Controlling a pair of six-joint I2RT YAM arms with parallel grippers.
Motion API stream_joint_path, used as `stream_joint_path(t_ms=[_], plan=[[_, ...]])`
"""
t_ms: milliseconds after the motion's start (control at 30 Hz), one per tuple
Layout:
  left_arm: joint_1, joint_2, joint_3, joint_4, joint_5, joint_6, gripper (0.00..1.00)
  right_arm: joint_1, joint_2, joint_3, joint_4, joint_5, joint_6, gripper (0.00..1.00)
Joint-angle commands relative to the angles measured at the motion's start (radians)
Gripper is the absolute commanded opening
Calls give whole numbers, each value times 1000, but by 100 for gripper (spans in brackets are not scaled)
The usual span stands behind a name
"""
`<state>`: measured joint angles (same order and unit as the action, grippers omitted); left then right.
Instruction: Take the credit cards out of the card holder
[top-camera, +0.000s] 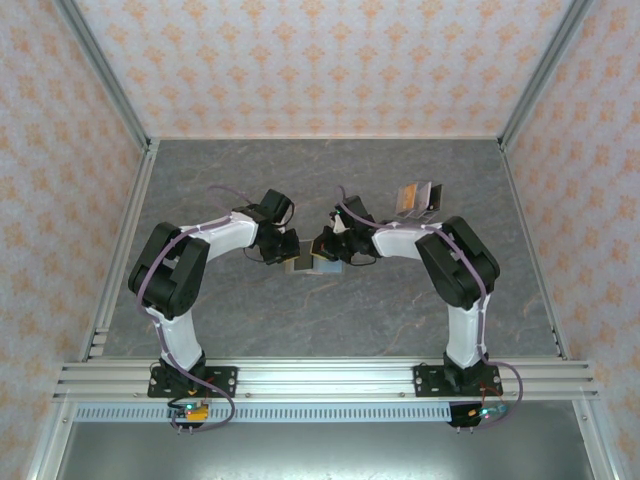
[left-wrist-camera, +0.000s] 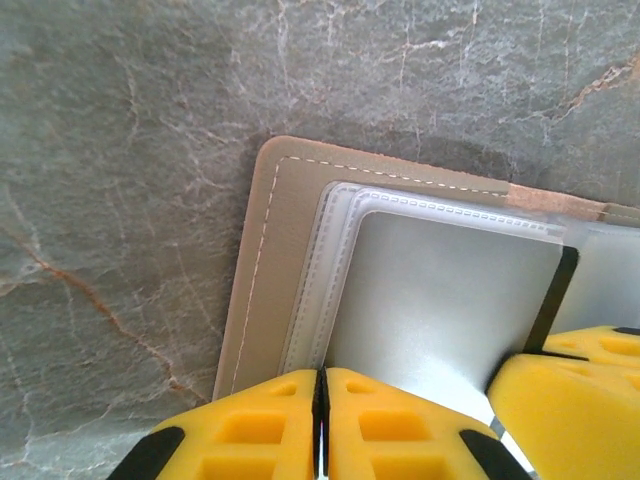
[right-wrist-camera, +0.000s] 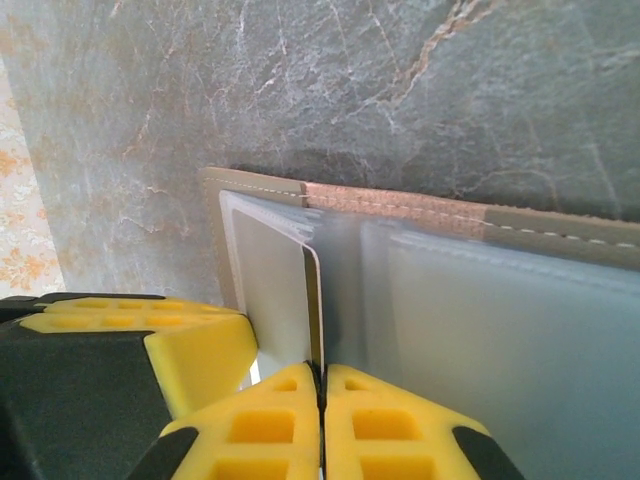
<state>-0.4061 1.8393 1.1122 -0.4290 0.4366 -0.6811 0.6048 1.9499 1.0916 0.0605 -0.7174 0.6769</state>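
Observation:
The card holder (top-camera: 306, 267) lies open on the table's middle, between both grippers. Its tan cover (left-wrist-camera: 278, 250) frames clear plastic sleeves (left-wrist-camera: 450, 290) over grey panels. My left gripper (left-wrist-camera: 322, 376) is shut, with the near edge of a sleeve running into the seam between its yellow fingertips. My right gripper (right-wrist-camera: 320, 368) is shut on the bottom edge of a thin credit card (right-wrist-camera: 313, 300), which stands edge-on and partly out of a sleeve. The holder's tan spine (right-wrist-camera: 400, 205) runs behind it. In the top view the left gripper (top-camera: 292, 257) and right gripper (top-camera: 326, 256) nearly touch.
A small brown and grey item (top-camera: 418, 198) lies on the grey marble table (top-camera: 250, 190) behind the right arm. The right gripper's fingers (left-wrist-camera: 570, 395) crowd the left wrist view, and a left finger (right-wrist-camera: 190, 345) sits close beside the card. Patterned walls enclose the table.

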Motion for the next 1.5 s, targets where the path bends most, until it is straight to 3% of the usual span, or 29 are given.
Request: stream_joint_path(t_ms=[0, 367, 767, 933, 1467], plan=[[-10, 42, 0, -38, -49, -5, 12, -11, -45, -18, 32, -6, -6, 7], [-4, 49, -14, -27, -46, -11, 16, -71, -72, -84, 125, -105, -20, 8], [-4, 10, -11, -24, -39, -6, 16, -80, -66, -91, 116, -100, -31, 8], [-3, -45, -20, 95, 78, -28, 15, -80, -51, -79, 97, -95, -43, 8], [-6, 56, 15, 87, 81, -35, 10, -79, -46, -74, 98, -91, -46, 12]])
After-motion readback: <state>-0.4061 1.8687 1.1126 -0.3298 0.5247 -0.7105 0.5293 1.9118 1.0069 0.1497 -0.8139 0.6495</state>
